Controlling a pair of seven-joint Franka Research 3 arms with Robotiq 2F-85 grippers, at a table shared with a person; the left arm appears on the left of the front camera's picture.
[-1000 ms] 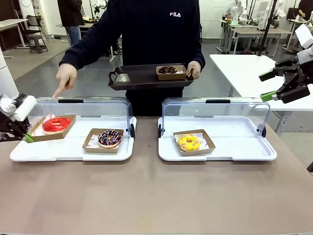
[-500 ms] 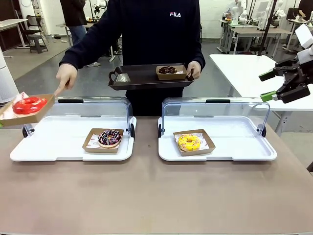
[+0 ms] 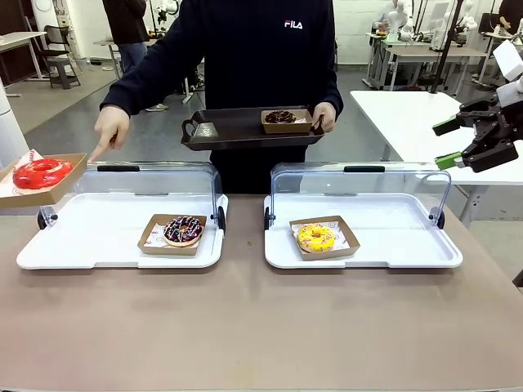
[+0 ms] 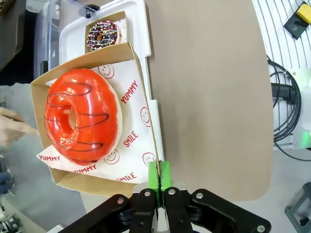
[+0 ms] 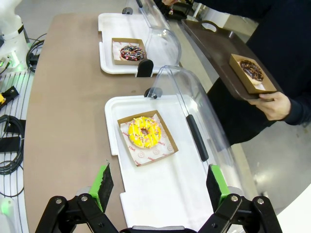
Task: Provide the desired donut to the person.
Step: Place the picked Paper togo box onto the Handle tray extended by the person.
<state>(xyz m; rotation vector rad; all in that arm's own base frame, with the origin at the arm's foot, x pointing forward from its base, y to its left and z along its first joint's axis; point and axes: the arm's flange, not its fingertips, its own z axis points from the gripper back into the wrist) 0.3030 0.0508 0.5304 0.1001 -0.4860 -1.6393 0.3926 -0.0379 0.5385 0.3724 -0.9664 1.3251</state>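
1. Carrying the red-glazed donut across to the person's black serving tray looks like the step in hand. The donut sits in its cardboard tray, held in the air at the far left, near the person's pointing hand.
2. The left gripper has its jaws pinched tight on that tray's thin side wall. With only one edge held, the robot should hold it level and move slowly, or the donut may slide.
3. The bare stretch of serving tray left of the chocolate donut seems the best landing spot.
4. The right gripper hangs wide open and empty, well off to the right.
5. Readable print: "YUMMY" and "SMILE" in red on the paper liner; "FILA" on the person's sweatshirt.
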